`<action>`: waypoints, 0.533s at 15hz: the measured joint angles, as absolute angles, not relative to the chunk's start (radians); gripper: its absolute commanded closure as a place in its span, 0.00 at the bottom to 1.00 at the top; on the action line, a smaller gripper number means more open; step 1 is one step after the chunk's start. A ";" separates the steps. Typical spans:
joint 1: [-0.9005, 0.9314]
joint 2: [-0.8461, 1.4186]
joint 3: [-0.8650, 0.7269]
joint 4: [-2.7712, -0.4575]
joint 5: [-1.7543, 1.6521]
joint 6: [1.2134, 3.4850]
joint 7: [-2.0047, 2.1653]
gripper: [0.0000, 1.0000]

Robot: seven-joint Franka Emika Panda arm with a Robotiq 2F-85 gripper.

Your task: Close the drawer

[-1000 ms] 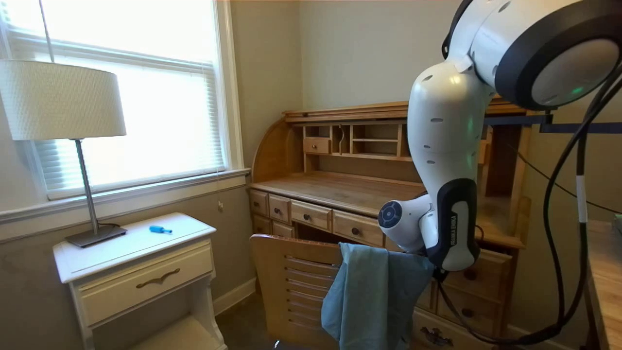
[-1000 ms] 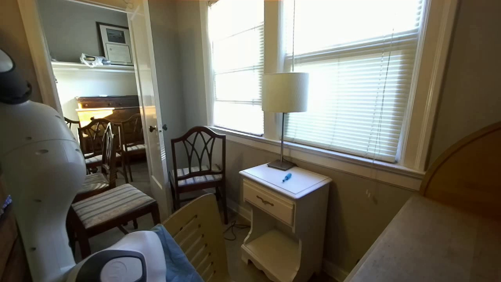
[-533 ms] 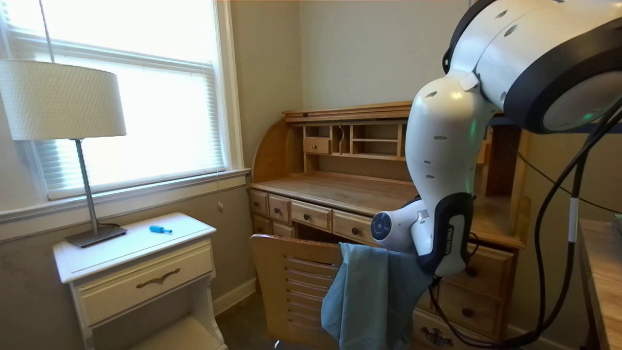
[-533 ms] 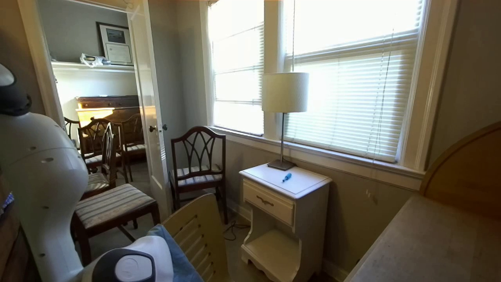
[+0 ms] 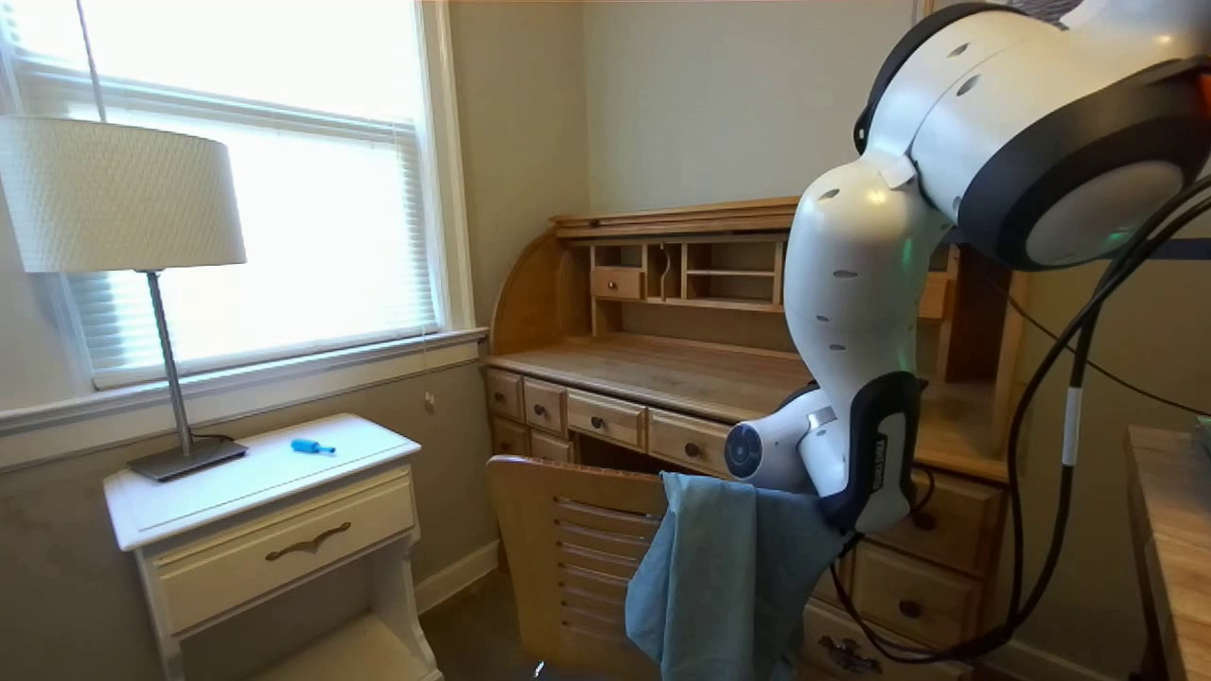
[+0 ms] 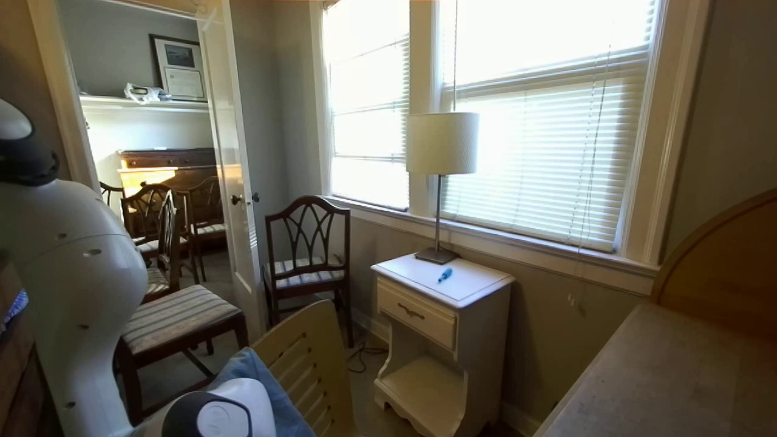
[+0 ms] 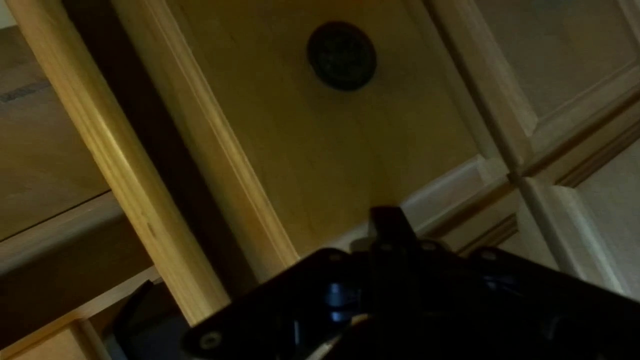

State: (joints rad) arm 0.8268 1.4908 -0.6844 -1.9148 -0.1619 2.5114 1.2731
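Observation:
A honey-oak drawer [image 7: 300, 125] with a plain rectangular front and a dark round knob fills the middle of the wrist view. It appears as the upper right drawer [image 5: 960, 530] of the roll-top desk in an exterior view, partly behind the arm. A dark gap lies between this front and an oak edge [image 7: 127, 165]. My gripper [image 7: 387, 212] is shut and empty, its black fingertips together in front of the drawer's lower border. I cannot tell whether they touch the wood. In both exterior views the gripper is hidden, behind the arm's wrist or below the frame.
A slatted wooden chair [image 5: 568, 567] with a teal cloth [image 5: 728, 577] stands before the desk [image 5: 662, 369], close to the arm's wrist. Black cables [image 5: 1017, 530] hang beside the arm. A white nightstand [image 6: 419, 309] holds a lamp [image 6: 442, 145]. A wooden table [image 5: 1173, 511] is at the right.
The upper part of the arm has lowered, and its wrist has moved slightly left in the exterior view with the desk. The cables swung left. The upper right drawer front appears to have shifted slightly back into the desk.

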 measured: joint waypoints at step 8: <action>0.797 1.491 -0.672 -1.885 -0.227 2.470 1.448 1.00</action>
State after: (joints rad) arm 0.7966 1.4909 -0.6717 -1.8850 -0.2268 2.4697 1.4476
